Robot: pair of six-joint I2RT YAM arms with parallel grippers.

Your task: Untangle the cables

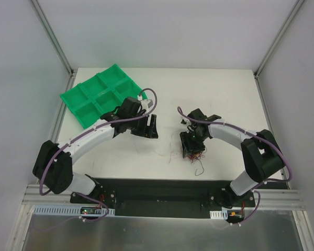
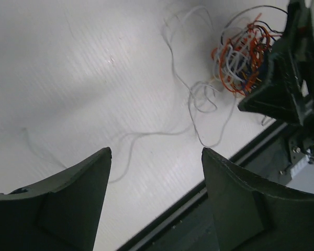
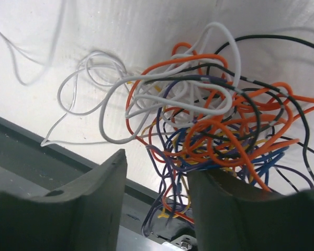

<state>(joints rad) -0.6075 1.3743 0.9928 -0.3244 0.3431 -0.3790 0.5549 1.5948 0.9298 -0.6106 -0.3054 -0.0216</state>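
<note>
The cables [image 3: 209,125] form a tangled clump of orange, white, black, purple, blue and yellow wires that fills the right wrist view. In the top view the clump [image 1: 198,156] lies near the table's front edge. My right gripper [image 3: 158,164] is open at the clump. Some wires drape over its right finger [image 3: 235,209], and purple and red strands hang between the jaws. My left gripper [image 2: 156,152] is open and empty above the table, left of the clump [image 2: 240,52]. A loose white wire [image 2: 146,135] trails from the clump towards it.
A green compartment tray [image 1: 102,94] stands at the back left, behind the left arm. The table's black front edge [image 2: 199,198] runs close under both grippers.
</note>
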